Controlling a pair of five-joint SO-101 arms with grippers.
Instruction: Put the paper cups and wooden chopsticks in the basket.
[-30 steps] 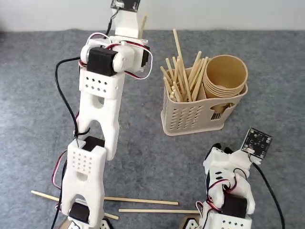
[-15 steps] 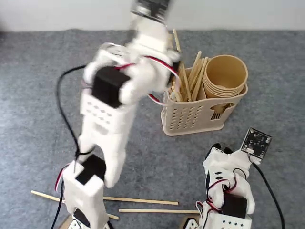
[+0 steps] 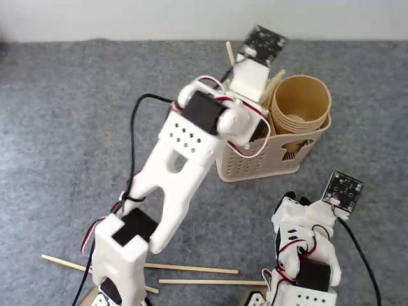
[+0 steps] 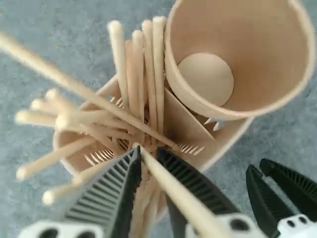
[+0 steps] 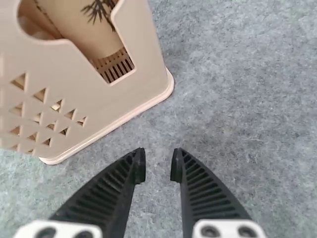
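Note:
A beige perforated basket (image 3: 255, 159) holds a stack of paper cups (image 3: 303, 95) and several wooden chopsticks (image 4: 143, 74) standing in its other compartment. My left gripper (image 4: 147, 151) hangs right over the chopstick compartment, shut on one wooden chopstick (image 4: 168, 186) that slants across the bundle. In the high view the left arm (image 3: 197, 127) leans over the basket's near-left rim. My right gripper (image 5: 157, 166) rests low on the carpet beside the basket's corner (image 5: 148, 94), fingers part open with nothing between them. Three chopsticks (image 3: 191, 268) lie on the carpet by the left arm's base.
Grey carpet (image 3: 64, 127) covers the table. The right arm (image 3: 306, 248) sits folded at the near right, just in front of the basket. Two of the loose chopsticks lie between the two arm bases at the near edge, the third under the left arm.
The left arm has swung from the far left over to the basket, carrying the chopstick above the chopstick compartment. The right arm has kept still.

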